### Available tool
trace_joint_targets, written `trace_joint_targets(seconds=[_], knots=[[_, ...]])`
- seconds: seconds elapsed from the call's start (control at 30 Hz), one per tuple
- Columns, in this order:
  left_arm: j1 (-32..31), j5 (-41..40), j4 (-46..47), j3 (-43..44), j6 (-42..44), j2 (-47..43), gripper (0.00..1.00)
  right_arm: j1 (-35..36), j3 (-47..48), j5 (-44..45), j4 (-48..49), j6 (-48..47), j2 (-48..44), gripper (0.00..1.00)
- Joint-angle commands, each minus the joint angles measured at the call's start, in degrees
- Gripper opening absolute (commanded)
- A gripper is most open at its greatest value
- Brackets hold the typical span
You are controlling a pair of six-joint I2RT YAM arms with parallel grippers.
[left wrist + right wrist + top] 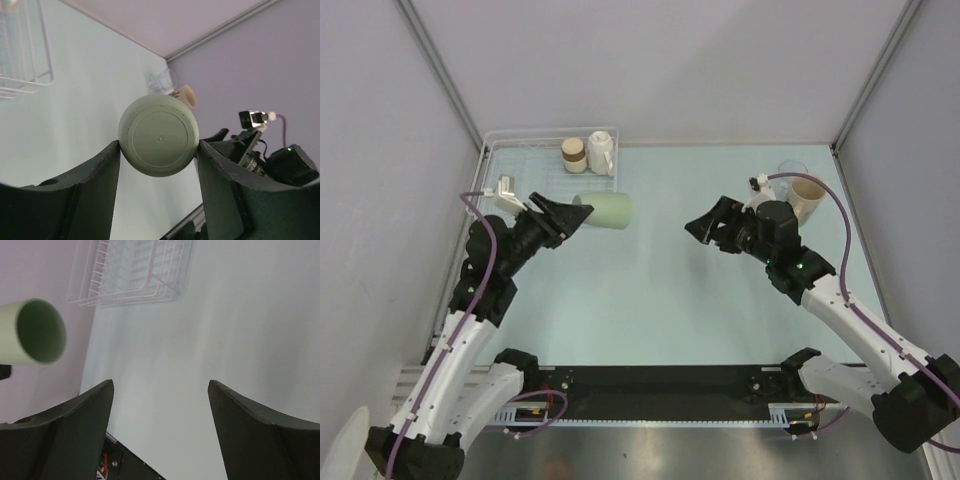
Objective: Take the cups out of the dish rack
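While the left gripper (572,214) was clenched on the pale green cup (608,211), it held that cup sideways over the far-left part of the table (650,300). The cup was just right of the dish rack (535,168), its mouth aimed toward the right edge. The left wrist view showed the round base between the 2 fingers (95,180), each touching the wall close to that base.

The rack sat in the far-left corner with 2 cups in it, a brown cup (574,155) and a white cup (601,152), side by side at its right end. A clear glass (790,170) and a beige cup (808,200) stood together near the far-right corner, outside the rack. The right gripper (705,228) hung spread and empty near them, its jaws turned toward the green cup.

The step in hand looked like carrying this cup away from the rack, with 2 left to unload. Doing it well would call for turning the cup upright before it met the table, since a round cup released sideways would likely roll. A slow wrist turn seemed wise, because a grip so near the base could let the cup pivot. If a hand-over was meant, the right jaws should close on the wall near the mouth before the left let go. A landing spot well apart from the glass and beige cup would spare them a knock.
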Motion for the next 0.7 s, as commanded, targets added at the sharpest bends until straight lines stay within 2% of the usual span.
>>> trace_joint_targets(seconds=[0.0, 0.23, 0.4, 0.53, 0.67], knots=[[0.0, 8.7, 22.9, -8.7, -10.6, -3.1, 0.0, -3.1, -3.6, -9.5, 15.1, 6.8, -2.9, 0.82], [-0.9, 12.3, 33.8, -13.2, -12.3, 3.4, 0.0, -4.7, -6.5, -15.5, 24.5, 11.9, -3.1, 0.81], [-1.5, 15.2, 40.6, -11.9, -13.6, 10.3, 0.0, -4.5, -7.0, -18.7, 34.4, 16.9, 0.6, 0.81], [-2.1, 16.8, 43.1, -10.8, -14.4, 14.1, 0.01, -4.0, -7.4, -19.5, 42.8, 21.3, 3.0, 0.8], [-2.1, 18.2, 44.1, -10.0, -15.0, 15.7, 0.01, -3.6, -6.5, -20.0, 46.8, 23.7, 5.8, 0.8]])
